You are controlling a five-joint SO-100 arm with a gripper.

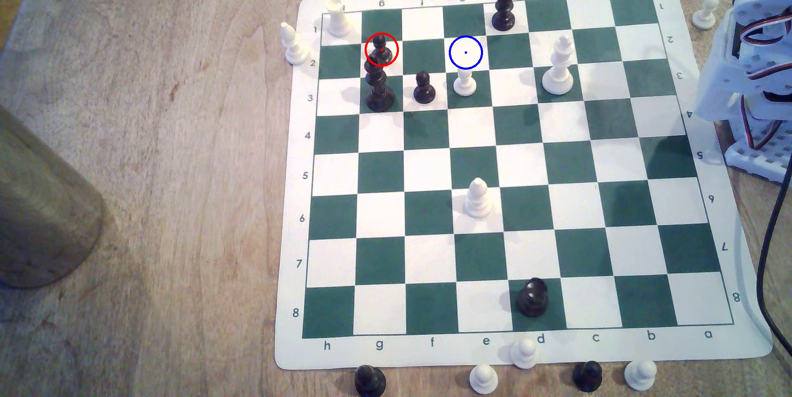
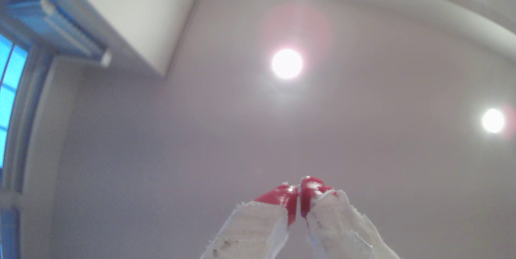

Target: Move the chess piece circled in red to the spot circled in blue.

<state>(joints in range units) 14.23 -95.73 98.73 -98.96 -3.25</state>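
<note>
Pawn [image 1: 381,49], black, stands inside the red ring on the second rank in the exterior view, just behind a much taller black piece [image 1: 379,91]; the blue-ringed square [image 1: 465,52] lies two files toward that view's right, bare. The arm [image 1: 754,50] is folded at the right edge, well apart. Reaching in could topple the tall neighbour.

In the wrist view, the gripper [image 2: 299,193] points at the ceiling, red tips pressed together and empty, so it must open first.
</note>
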